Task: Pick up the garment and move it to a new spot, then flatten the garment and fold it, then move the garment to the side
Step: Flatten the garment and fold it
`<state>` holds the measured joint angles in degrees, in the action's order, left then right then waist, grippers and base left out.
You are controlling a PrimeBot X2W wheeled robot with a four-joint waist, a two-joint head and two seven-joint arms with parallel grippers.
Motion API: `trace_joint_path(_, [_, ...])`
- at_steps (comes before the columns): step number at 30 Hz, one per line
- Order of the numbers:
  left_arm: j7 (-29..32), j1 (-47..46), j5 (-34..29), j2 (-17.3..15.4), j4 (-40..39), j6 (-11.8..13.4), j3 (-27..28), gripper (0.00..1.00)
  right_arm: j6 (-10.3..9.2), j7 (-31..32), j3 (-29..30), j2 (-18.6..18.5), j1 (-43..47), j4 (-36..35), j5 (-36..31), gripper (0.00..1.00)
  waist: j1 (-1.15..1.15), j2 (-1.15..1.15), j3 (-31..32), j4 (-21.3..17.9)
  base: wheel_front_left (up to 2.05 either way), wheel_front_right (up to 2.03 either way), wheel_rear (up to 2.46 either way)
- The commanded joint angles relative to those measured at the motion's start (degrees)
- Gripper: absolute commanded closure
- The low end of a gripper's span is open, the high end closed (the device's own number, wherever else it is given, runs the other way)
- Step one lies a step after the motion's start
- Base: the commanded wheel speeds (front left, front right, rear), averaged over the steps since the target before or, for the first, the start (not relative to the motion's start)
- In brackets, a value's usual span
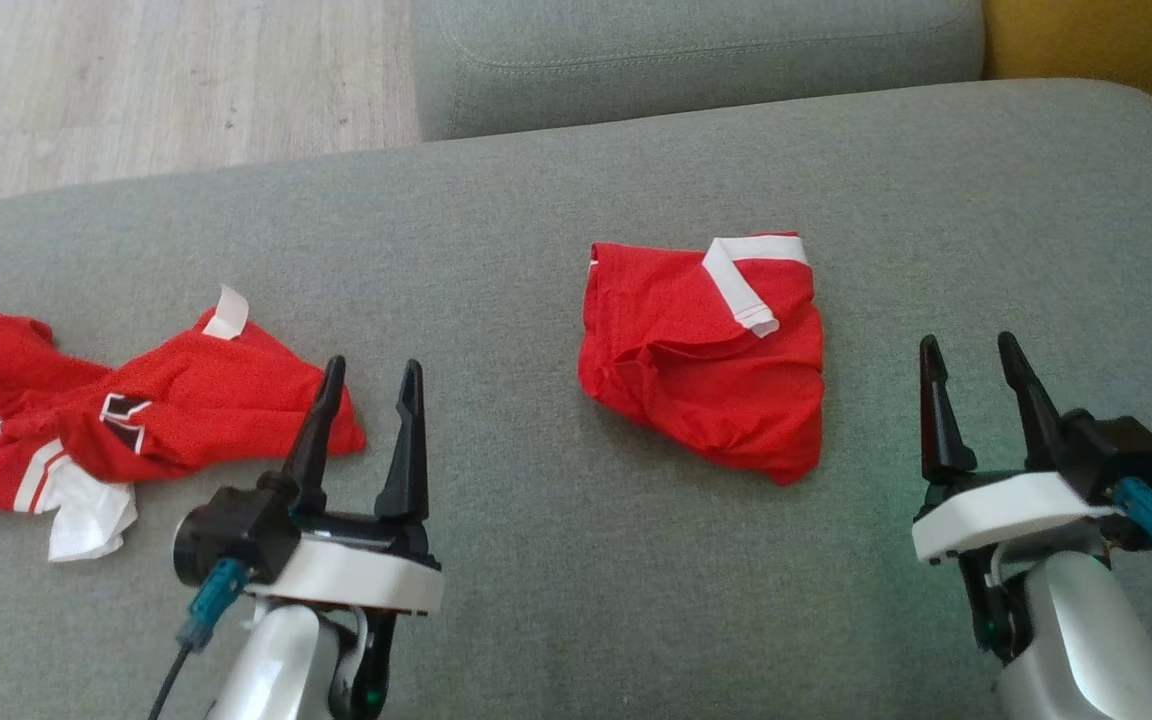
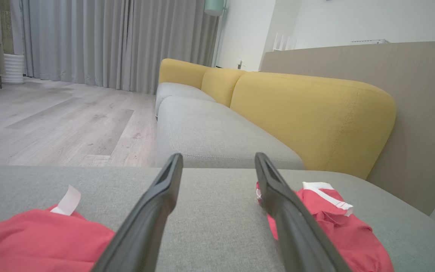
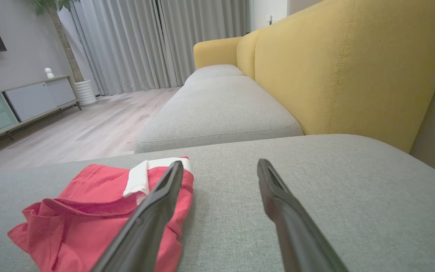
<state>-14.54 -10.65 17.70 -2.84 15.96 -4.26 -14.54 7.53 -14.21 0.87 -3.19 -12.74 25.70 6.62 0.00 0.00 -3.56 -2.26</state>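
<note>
In the head view the left hand [image 1: 373, 365] and the right hand [image 1: 968, 343] are both wide open and empty over the grey sofa cushion [image 1: 536, 560]. A folded red garment [image 1: 701, 360] lies between them and a crumpled red jersey [image 1: 86, 420] beside the left hand. In the left wrist view the jersey lies at the lower left and the folded garment at the lower right. In the right wrist view the folded garment lies at the lower left.

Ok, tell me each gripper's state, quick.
Left gripper: open, holding nothing.
Right gripper: open, holding nothing.
</note>
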Motion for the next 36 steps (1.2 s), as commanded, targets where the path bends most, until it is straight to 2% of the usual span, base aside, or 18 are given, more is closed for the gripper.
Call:
trace_joint_path(1, [-0.46,-1.22,-0.38,-0.31,-1.66,-0.41,2.21,0.0,-0.04,-0.75,-1.33,0.26,-1.32,-2.63,0.85,0.0,0.0,0.0,-0.16,0.09,0.0,0.0,0.0])
trace_joint_path(5, [-0.46,-1.3,-0.75,-0.22,-1.67,-0.69,2.34,0.0,-0.04,-0.77,-1.64,0.29,-1.14,-3.63,2.24,0.0,0.0,0.0,-0.58,0.4,0.0,0.0,0.0])
trace_joint_path(6, [-0.46,-1.47,-0.81,-0.2,-1.69,-0.75,2.31,0.0,-0.04,-0.77,-1.51,0.29,-1.25,-3.8,2.3,0.41,0.0,0.0,-0.73,0.58,0.0,0.0,0.0])
trace_joint_path(7, [-0.46,-1.68,-0.85,-0.18,-1.76,-0.82,2.23,0.0,-0.04,-0.77,-1.25,0.3,-1.4,-3.89,2.25,1.0,0.0,0.0,-0.95,0.82,0.0,0.0,0.0])
trace_joint_path(13, [-0.46,-3.06,-0.81,-0.1,-2.13,-1.15,1.43,0.0,-0.04,-0.3,-0.04,0.3,-4.22,-2.58,-0.23,1.0,0.0,0.0,-3.3,2.9,0.0,0.0,0.0])
trace_joint_path(21, [-0.46,-4.73,-0.51,-0.06,-1.58,-1.44,0.16,0.0,-0.04,2.61,2.11,0.31,-10.1,5.04,-2.67,1.0,0.0,0.0,-6.78,6.19,0.0,0.0,0.0])
trace_joint_path(31, [-0.46,-6.99,0.52,-0.05,-0.94,-1.37,-1.55,0.0,-0.04,3.19,-3.25,0.31,-15.36,18.27,-3.74,1.0,0.0,0.0,-9.06,9.42,0.0,0.0,0.0])
trace_joint_path(36, [-0.46,-7.53,0.83,-0.04,-0.66,-1.15,-1.99,0.0,-0.04,1.6,-6.7,0.31,-17.48,21.63,-1.96,1.0,0.0,0.0,-8.92,9.97,0.0,0.0,0.0])
